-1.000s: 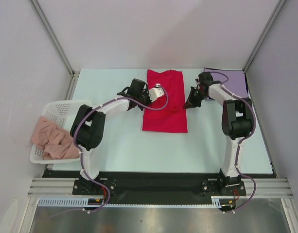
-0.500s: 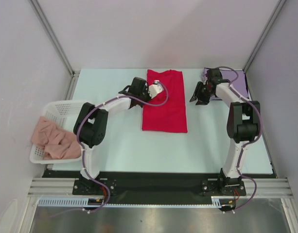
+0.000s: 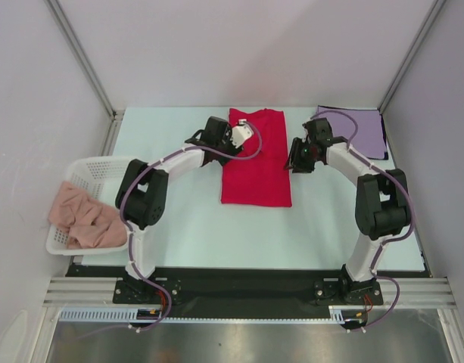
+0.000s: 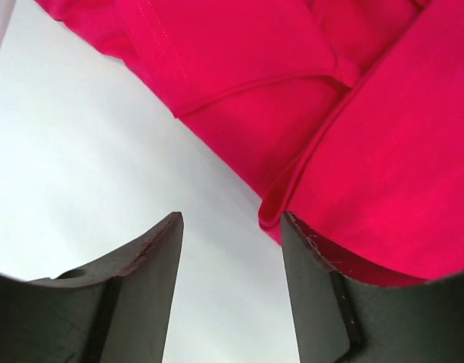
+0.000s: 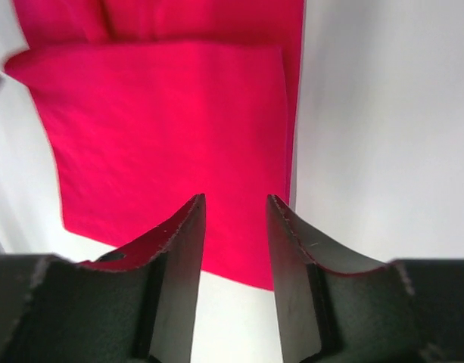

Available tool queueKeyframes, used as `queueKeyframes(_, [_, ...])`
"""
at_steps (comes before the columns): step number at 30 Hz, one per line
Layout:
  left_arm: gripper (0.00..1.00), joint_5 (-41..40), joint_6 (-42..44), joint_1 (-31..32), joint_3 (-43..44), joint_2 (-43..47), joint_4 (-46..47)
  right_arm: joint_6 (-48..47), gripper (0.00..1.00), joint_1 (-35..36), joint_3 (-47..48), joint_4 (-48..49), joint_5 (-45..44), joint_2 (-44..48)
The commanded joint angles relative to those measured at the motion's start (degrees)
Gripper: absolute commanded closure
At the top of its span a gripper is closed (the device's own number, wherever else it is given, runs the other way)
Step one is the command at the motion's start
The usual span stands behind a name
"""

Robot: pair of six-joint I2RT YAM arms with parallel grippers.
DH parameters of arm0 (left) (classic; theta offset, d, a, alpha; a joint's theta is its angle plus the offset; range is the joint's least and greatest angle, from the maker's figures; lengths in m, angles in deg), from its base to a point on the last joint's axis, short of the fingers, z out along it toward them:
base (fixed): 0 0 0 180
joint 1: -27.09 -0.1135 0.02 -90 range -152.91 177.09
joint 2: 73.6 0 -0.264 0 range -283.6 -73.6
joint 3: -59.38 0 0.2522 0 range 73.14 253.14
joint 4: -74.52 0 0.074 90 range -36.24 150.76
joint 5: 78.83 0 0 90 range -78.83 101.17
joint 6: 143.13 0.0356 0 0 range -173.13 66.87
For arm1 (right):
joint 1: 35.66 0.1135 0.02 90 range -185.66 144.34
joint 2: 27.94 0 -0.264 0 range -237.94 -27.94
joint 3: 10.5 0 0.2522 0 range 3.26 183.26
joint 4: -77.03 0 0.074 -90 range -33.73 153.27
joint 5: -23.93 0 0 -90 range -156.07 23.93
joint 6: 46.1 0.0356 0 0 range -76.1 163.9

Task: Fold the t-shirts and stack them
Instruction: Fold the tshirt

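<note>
Toward the far middle of the surface [image 3: 194,219] lies the red t-shirt [image 3: 254,172], folded into a long narrow rectangle that runs from the far edge toward the arms; at the far right corner, flat and well apart from it, lies the lavender t-shirt [image 3: 370,134]. Left arm [image 3: 179,160] reaches to the far left edge of the red t-shirt; the left jaws stand open, and the left wrist view shows pale surface in the gap between them, with a folded hem of red cloth just beside the tip of one finger [image 4: 315,287]; whether cloth and finger touch cannot be told; nothing is gripped. Right arm [image 3: 349,160] bends inward so that the right jaws hang just beside the right edge of the red t-shirt, between the two t-shirts; they too stand open, holding nothing; the right wrist view shows a squared-off fold of red cloth beyond the gap. At the left edge of the surface sits a white mesh basket [image 3: 95,170]; pink cloth [image 3: 84,219] spills over its near left rim.
</note>
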Motion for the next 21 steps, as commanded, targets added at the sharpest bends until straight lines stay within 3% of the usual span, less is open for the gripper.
queueKeyframes(1, [0.4, 2.03, -1.69, -0.24, -1.82, 8.55, -0.73, 0.97, 0.55, 2.17, -4.17, -0.74, -1.69, 2.09])
queueKeyframes(6, [0.49, 15.37, 1.38, 2.48, -11.49, 16.56, -8.0, 2.1, 0.53, 4.47, -10.33, -2.86, -2.48, 2.97])
queueKeyframes(8, [0.48, 17.07, 3.84, 4.93, -13.69, 16.92, -10.83, 2.9, 0.53, 5.17, -14.11, -1.72, -1.79, 3.94])
queueKeyframes(21, [0.43, 8.82, 16.68, 10.66, -27.49, 17.36, -11.12, 3.51, 0.5, 6.4, -22.2, -1.02, -1.52, 7.01])
